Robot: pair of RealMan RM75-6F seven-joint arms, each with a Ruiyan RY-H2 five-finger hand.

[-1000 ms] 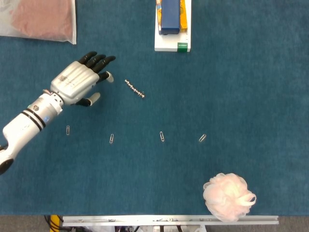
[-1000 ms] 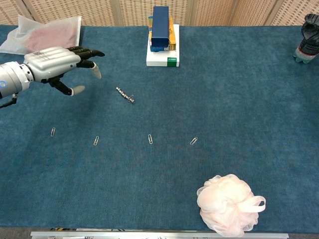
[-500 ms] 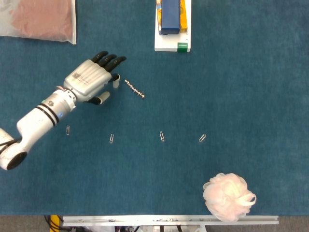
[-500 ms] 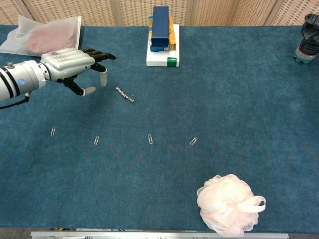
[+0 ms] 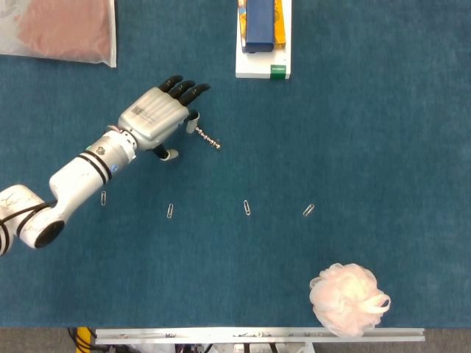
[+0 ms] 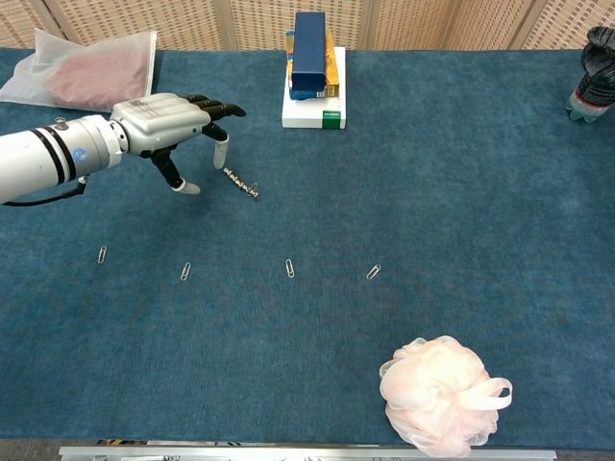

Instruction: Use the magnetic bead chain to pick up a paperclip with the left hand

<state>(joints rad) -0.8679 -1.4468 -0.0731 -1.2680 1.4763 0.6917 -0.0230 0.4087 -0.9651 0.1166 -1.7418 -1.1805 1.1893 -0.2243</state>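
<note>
Magnetic bead chain (image 5: 206, 137) lies flat on the blue surface (image 5: 353, 147), slanting down to the right, in the same spot it held a second ago; only my left hand (image 5: 158, 121) has moved. Over that second I have brought the hand from well off to the left until it is right at the chain's upper-left end. In the head view the pale index fingertip sits just at that end, and the dark fingertips (image 5: 188, 88) reach past and above it. In the chest view the index finger points down just beside the chain's end, and I cannot tell whether it touches. The fingers are apart and nothing is held; the chain is not lifted. So the reach is about done and the grasp is what I judge comes next: close thumb and a finger on the near end of the chain. Four paperclips lie in a loose row nearer me; the closest to the hand are the far-left paperclip (image 5: 103, 198) and the next paperclip (image 5: 170, 211), both well apart from the chain. I should keep the pinch gentle, since a small chain may slide on the cloth. My right hand (image 6: 598, 58) stays parked at the far corner in the chest view, its fingers too unclear to judge.
</note>
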